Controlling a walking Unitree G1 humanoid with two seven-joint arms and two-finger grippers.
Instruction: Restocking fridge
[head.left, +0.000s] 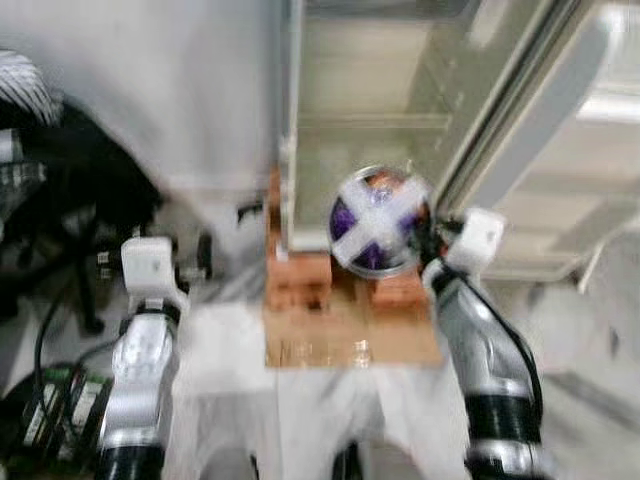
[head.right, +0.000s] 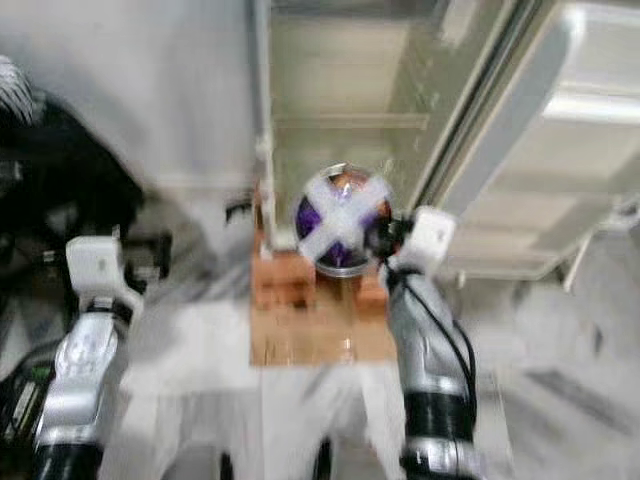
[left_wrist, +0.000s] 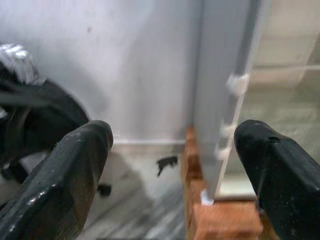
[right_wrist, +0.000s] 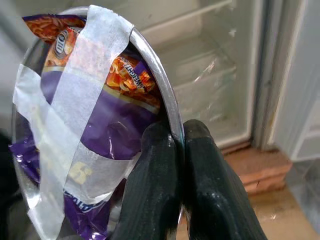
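A steel bowl (head.left: 378, 222) holds a purple and orange snack packet (right_wrist: 107, 115), strapped in by a cross of white tape (right_wrist: 75, 100). My right gripper (right_wrist: 182, 145) is shut on the bowl's rim (right_wrist: 160, 85) and holds it up in front of the open fridge (head.left: 380, 90), just below its lowest shelf (head.left: 370, 121). My left gripper (left_wrist: 175, 150) is open and holds nothing, raised at the left by the fridge's outer side wall (left_wrist: 220, 75).
The fridge stands on red bricks (head.left: 300, 275) and a sheet of cardboard. Its door (head.left: 580, 140) is swung open at the right. Black cables and gear (head.left: 60, 200) lie at the left on the pale marble floor (head.left: 220, 340).
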